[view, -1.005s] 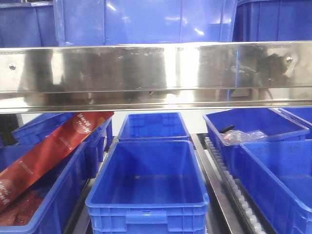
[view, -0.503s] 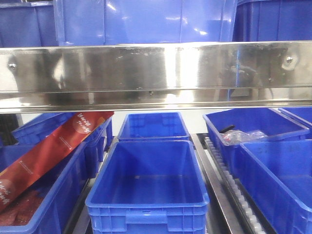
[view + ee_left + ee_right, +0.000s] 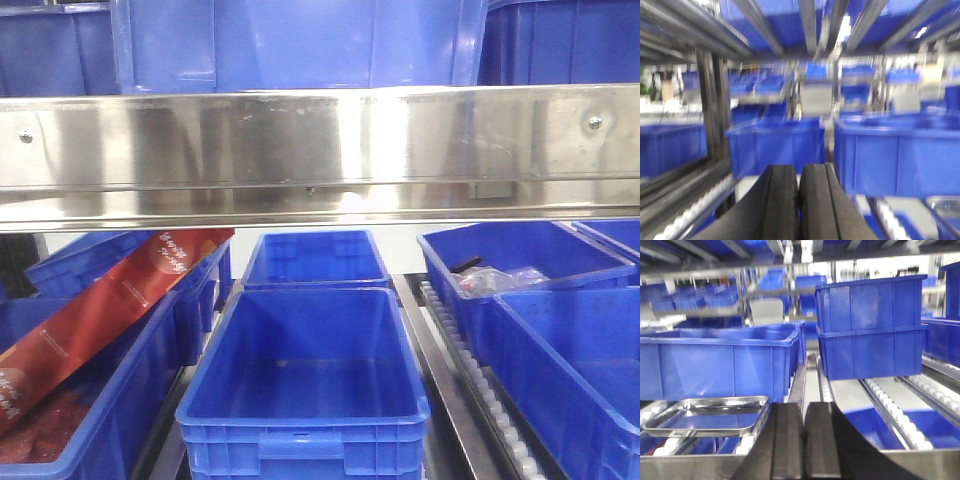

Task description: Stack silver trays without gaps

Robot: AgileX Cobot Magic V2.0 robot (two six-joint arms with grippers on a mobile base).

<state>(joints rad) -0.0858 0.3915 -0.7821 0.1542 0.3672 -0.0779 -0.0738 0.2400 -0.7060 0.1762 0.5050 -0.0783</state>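
We see one of the silver trays (image 3: 707, 415) lying flat, open side up, on white rollers (image 3: 746, 445) at the lower left of the right wrist view. Its long axis runs left to right across the picture, and one short end points toward the right gripper (image 3: 804, 410) just beside it. A blue crate (image 3: 715, 365) stands just behind it. The right gripper's jaws are pressed nearly together, holding nothing. The left gripper (image 3: 799, 172) is also clenched and empty. A blurred steel corner (image 3: 946, 210) shows low on the right of the left wrist view, too unclear to name.
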